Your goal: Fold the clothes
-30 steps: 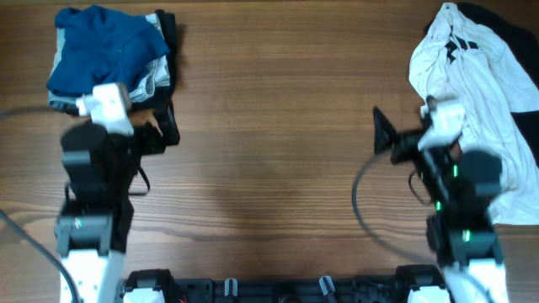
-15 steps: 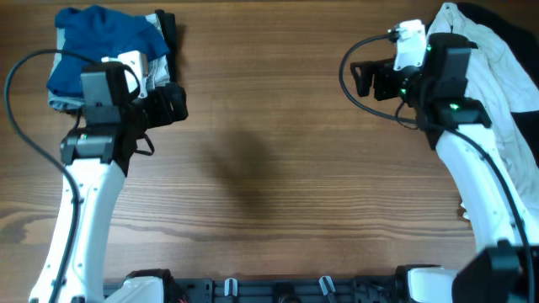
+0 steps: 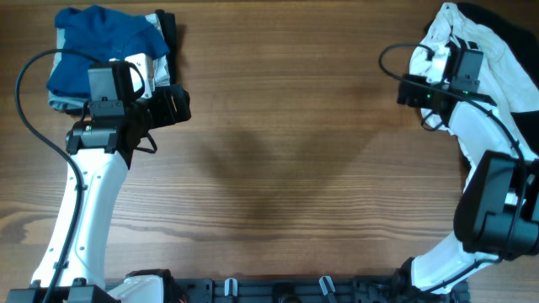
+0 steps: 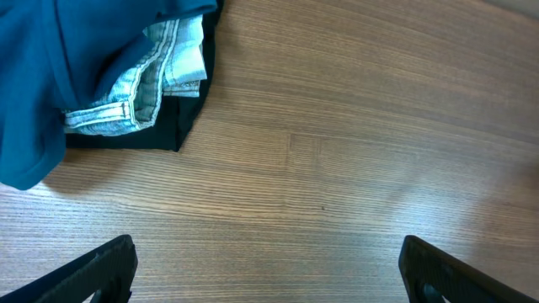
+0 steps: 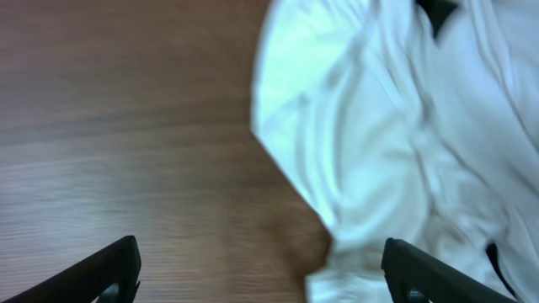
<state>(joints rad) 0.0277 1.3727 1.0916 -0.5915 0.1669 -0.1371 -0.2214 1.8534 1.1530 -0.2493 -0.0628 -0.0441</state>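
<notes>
A pile of clothes lies at the far left: a blue garment [image 3: 105, 42] on top, light grey-blue denim [image 3: 153, 74] and a black garment [image 3: 168, 29] under it. My left gripper [image 3: 177, 105] is open and empty just right of the pile's near corner. In the left wrist view [image 4: 269, 282] it hovers over bare wood, with the blue garment [image 4: 42, 76], denim [image 4: 160, 71] and black edge [image 4: 181, 122] at the upper left. A white T-shirt [image 3: 488, 80] with black lettering lies at the far right. My right gripper [image 3: 411, 90] is open and empty at its left edge. In the right wrist view [image 5: 265, 273] the T-shirt [image 5: 404, 126] reaches between the fingers.
A dark garment [image 3: 515, 25] lies under the white T-shirt at the far right corner. The wooden table [image 3: 278, 151] stretches between the two piles. Arm bases and cables sit along the near edge.
Both arms have come down closer to the table. In the last half second my right gripper moved right onto the white T-shirt's edge; the left shifted slightly right.
</notes>
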